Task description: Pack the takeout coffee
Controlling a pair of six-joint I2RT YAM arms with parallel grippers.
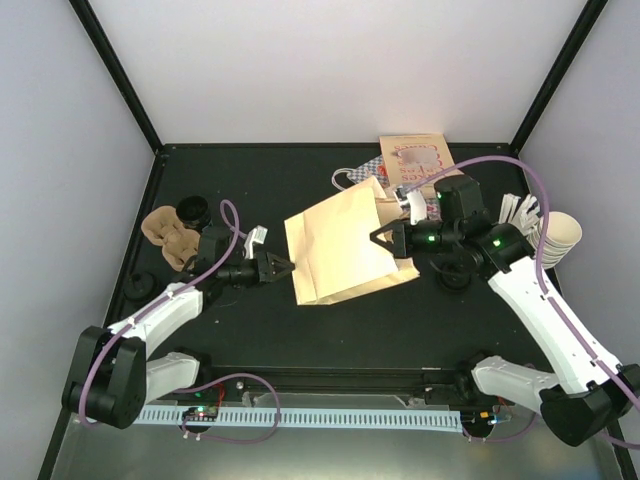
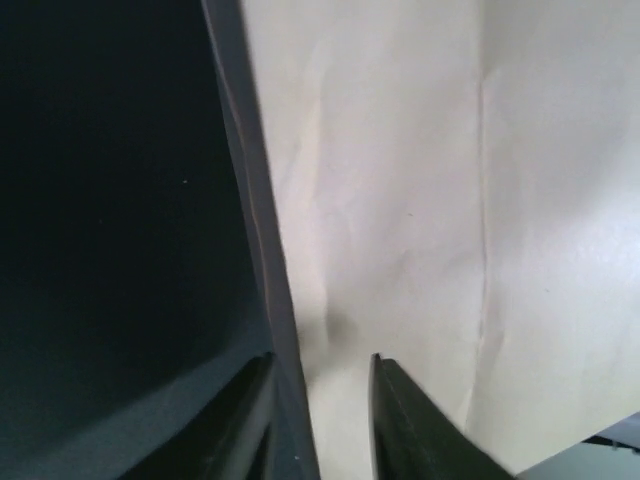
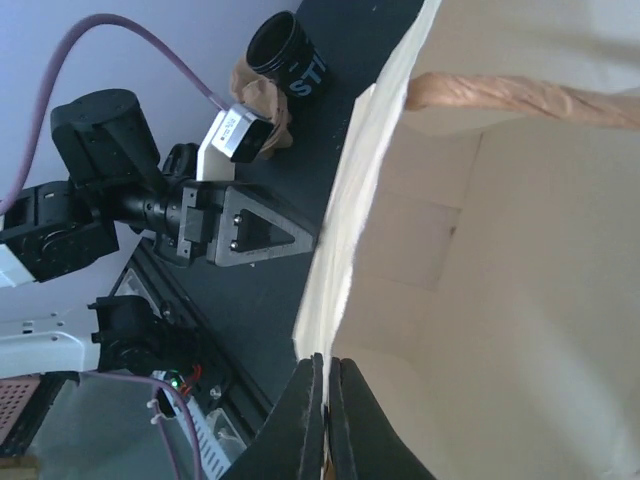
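bag (image 1: 345, 245) on side | right end effector (image 3: 327, 372) pinches rim | left end effector (image 2: 322, 368) narrowly parted

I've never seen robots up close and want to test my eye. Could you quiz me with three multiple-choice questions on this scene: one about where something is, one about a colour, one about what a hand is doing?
1. Where is the brown cup carrier?
A. left of the paper bag
B. inside the bag
C. on top of the bag

2. What colour is the paper bag?
A. blue
B. tan
C. green

3. What is the right hand doing?
A. holding a cup
B. hanging open in the air
C. pinching the bag's rim

Answers:
1 A: the top view shows it off to the left, apart from the bag.
2 B: every view shows tan paper.
3 C: the right wrist view shows its fingers closed on the paper edge.
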